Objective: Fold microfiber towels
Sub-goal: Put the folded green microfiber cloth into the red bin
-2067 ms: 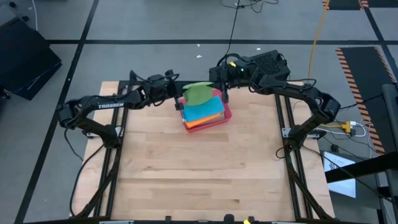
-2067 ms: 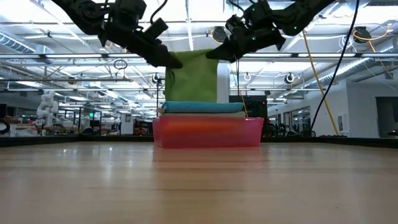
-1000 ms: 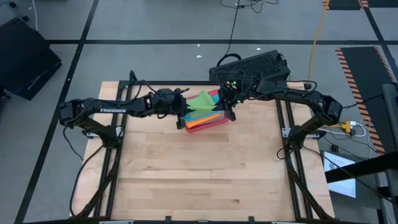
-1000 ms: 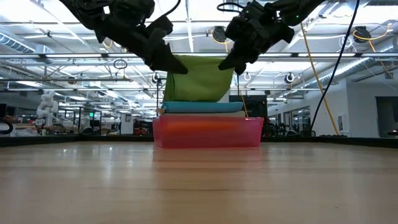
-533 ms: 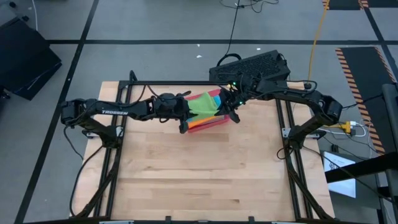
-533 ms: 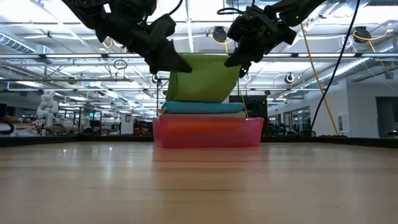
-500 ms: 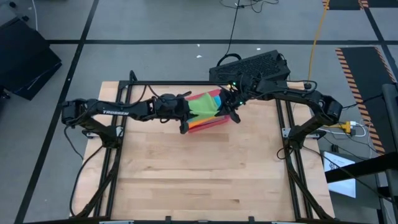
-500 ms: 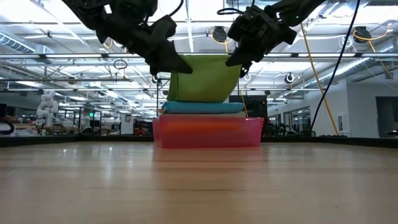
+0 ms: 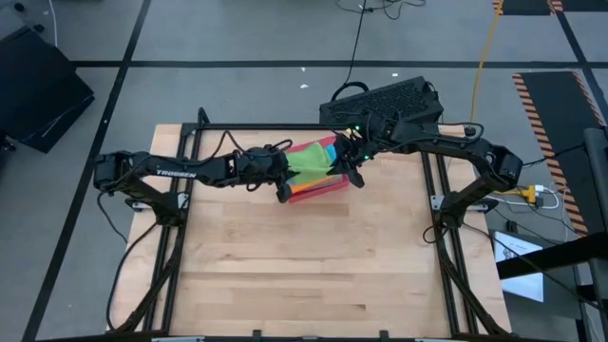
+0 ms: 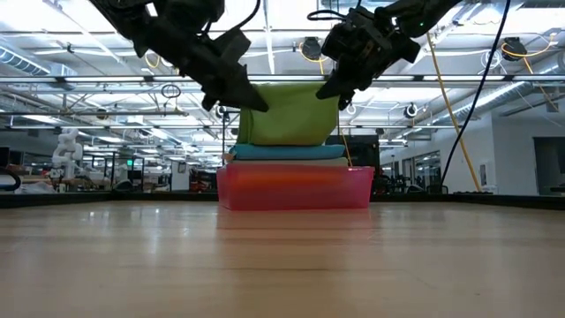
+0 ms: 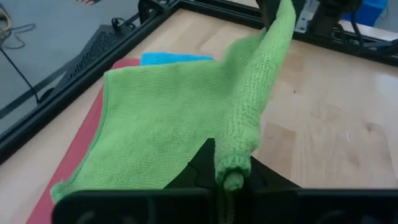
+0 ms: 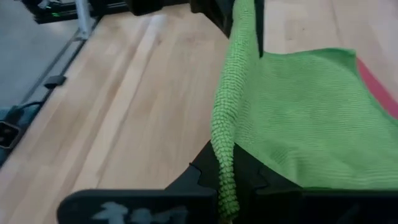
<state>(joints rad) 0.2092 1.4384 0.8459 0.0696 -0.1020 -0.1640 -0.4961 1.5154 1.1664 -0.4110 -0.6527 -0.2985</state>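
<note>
A bright green microfiber towel hangs over a stack in the red tray at the table's far middle. A blue towel tops the stack under it. My left gripper is shut on the green towel's left end. My right gripper is shut on its right end. The raised edge runs between them above the tray's near side. The rest of the towel slopes down onto the stack. My left gripper pinches the bunched left end of the towel's raised edge between its two fingers, coming from the table's left and slanting down. That end is lifted clear of the stack. My right gripper pinches the right end of the same edge between its two fingers, slanting down from the table's right. The edge runs fairly straight to the other gripper, and the cloth behind it rests on the stack.
Bare wooden table lies between the tray and the near edge. A dark frame rail runs along the far edge, with a black keyboard-like box behind it. The arms' base frames stand at both sides.
My left gripper has moved a little toward the table's near edge and slightly down, rolling at the wrist, with the towel's left end in it. The raised edge has come lower and more level over the tray's near side. Both grippers have kept their hold.
</note>
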